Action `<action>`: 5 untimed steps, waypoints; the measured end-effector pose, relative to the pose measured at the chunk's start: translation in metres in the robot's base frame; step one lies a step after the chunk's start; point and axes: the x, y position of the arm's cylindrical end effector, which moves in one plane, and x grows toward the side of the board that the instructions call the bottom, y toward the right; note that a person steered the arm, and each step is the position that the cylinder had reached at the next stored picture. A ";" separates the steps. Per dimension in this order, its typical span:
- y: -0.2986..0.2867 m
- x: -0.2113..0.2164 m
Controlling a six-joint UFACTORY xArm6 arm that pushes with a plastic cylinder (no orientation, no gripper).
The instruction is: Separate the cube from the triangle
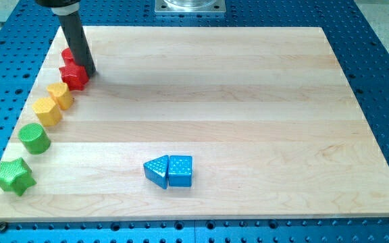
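While the arm's dark rod is standing at the view's upper left, its tip [88,69] is resting on the wooden board [248,101] just beside a red star-shaped block [73,75], touching or nearly touching its upper right edge. There is no gripper on this arm, so nothing is being held or clamped; the rod is simply pressing down near the red blocks. A second red block [67,54] is peeking out behind the rod, its shape mostly hidden. Well apart from the tip, toward the view's bottom centre, the blue triangle [157,171] and the blue cube [180,170] are sitting side by side, touching, the triangle on the view's left of the cube. Along the board's left edge, two yellow blocks [60,95] [47,110], a green cylinder [34,138] and a green star [13,175] are lying in a slanting row running down toward the bottom left corner.
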 end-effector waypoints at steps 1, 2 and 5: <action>0.057 0.010; 0.152 0.081; 0.186 0.265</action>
